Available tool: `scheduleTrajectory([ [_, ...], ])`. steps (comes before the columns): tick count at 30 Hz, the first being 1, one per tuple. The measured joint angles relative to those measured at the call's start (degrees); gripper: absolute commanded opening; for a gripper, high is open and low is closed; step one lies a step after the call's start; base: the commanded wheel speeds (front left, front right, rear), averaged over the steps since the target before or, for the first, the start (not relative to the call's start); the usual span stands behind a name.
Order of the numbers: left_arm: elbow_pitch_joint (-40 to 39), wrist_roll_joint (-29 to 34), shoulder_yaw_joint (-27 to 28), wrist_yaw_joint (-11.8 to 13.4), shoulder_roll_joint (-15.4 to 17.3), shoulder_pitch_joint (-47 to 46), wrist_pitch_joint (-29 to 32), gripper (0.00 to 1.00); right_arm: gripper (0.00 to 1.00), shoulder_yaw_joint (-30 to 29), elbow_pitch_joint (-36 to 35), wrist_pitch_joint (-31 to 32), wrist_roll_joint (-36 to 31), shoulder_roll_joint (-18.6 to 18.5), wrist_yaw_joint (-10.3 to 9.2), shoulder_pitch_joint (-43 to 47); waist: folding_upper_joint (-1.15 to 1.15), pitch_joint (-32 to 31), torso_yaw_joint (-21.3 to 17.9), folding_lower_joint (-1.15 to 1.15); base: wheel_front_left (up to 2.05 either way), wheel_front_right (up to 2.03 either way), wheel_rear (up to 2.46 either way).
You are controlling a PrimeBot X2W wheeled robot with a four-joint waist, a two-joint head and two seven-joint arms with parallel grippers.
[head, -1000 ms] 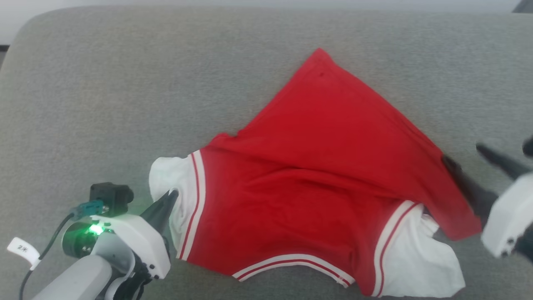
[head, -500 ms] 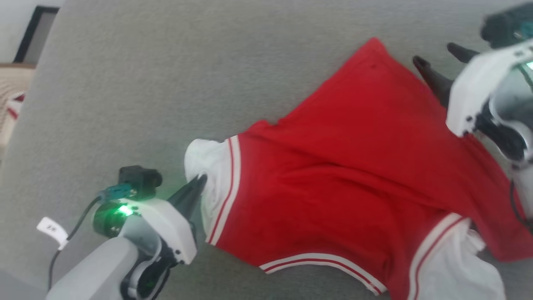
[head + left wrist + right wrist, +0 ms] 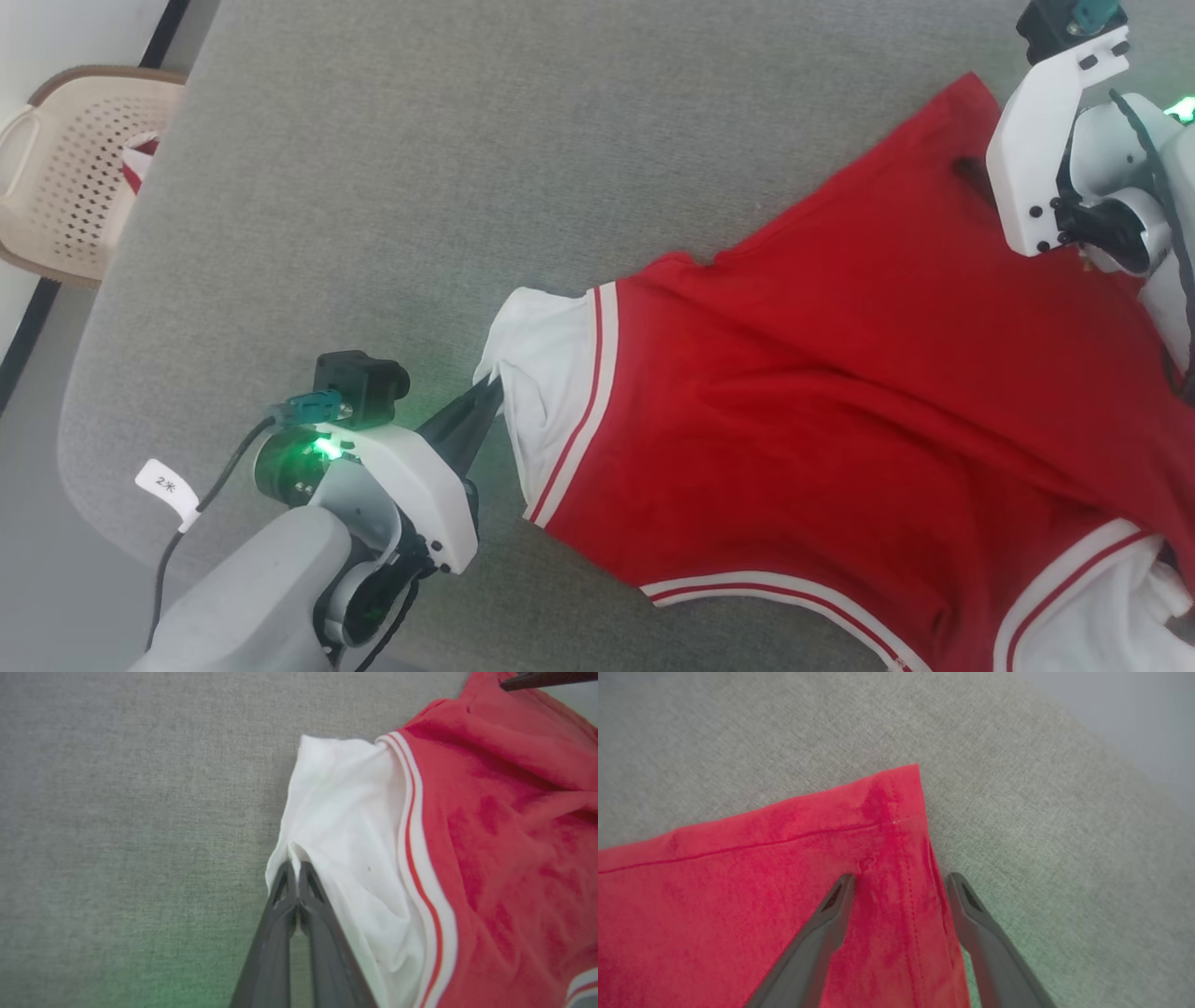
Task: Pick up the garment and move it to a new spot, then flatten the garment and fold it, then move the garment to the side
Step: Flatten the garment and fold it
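Note:
The red garment (image 3: 840, 392) lies spread on a grey cushioned surface (image 3: 392, 187), with white, red-striped trim at its sleeves. My left gripper (image 3: 493, 397) is shut on the white sleeve's edge (image 3: 336, 826); in the left wrist view the gripper (image 3: 294, 863) pinches a fold of white cloth. My right gripper (image 3: 901, 879) is open over the garment's red hem corner (image 3: 896, 807), one finger on the cloth and one at its edge. In the head view its white body (image 3: 1046, 159) covers one fingertip near the garment's upper right corner.
A beige perforated basket (image 3: 65, 168) stands off the cushion at the upper left, beside a white wall. The cushion's rounded edge (image 3: 84, 411) runs down the left, with floor beyond it.
The head camera has swung, shifting the whole scene to the right. My right gripper went from the garment's right edge up to its far hem corner. The left gripper kept its grip on the sleeve.

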Motion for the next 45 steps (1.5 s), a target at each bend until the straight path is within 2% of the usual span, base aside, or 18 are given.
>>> scheduleTrajectory([
  [3,1.21,0.00,-0.14,-0.55,-0.48,-0.26,-0.20,0.00,1.00,3.97,3.15,2.66,0.87,-0.30,0.00,-2.07,0.00,0.28,0.58,0.00,0.00,0.00,0.00],
  [4,1.94,-0.01,-0.22,-0.74,-0.90,-0.57,-0.37,0.00,0.00,5.84,5.13,4.53,2.19,-0.49,-0.02,-2.87,0.00,0.38,0.80,0.00,0.00,0.00,0.00],
  [7,2.94,-0.22,-0.03,-1.25,-1.16,-0.94,-0.57,0.00,0.00,9.25,4.69,5.80,4.59,-1.02,0.03,-3.47,0.00,0.36,0.70,0.00,0.00,0.00,0.00],
  [13,4.42,-2.35,2.23,-0.88,0.30,-1.83,-0.05,0.00,0.00,11.36,4.79,0.90,7.23,-2.41,0.07,-4.35,0.00,-0.57,-0.99,0.00,0.00,0.00,0.00],
  [21,1.24,-2.00,5.48,0.92,7.08,-9.06,4.33,0.00,0.00,14.81,-0.34,-5.66,10.92,-5.31,0.04,-5.89,0.00,-3.82,-5.29,0.00,0.00,0.00,0.00],
  [31,1.85,-0.98,8.99,0.53,13.84,-24.68,12.84,0.00,0.00,15.26,-5.95,-10.93,13.91,-7.78,0.04,-7.97,0.00,-9.06,-11.33,0.00,0.00,0.00,0.00],
  [40,6.50,1.67,8.89,-1.76,14.51,-36.99,17.62,0.00,0.00,12.47,-10.71,-12.52,13.88,-8.70,0.04,-10.51,0.00,-12.72,-16.05,0.00,0.00,0.00,0.00],
  [45,11.03,4.36,8.29,-3.22,13.44,-43.96,17.90,0.00,0.00,9.88,-11.07,-13.21,12.03,-9.10,0.04,-12.25,0.00,-13.01,-17.60,0.00,0.00,0.00,0.00],
])
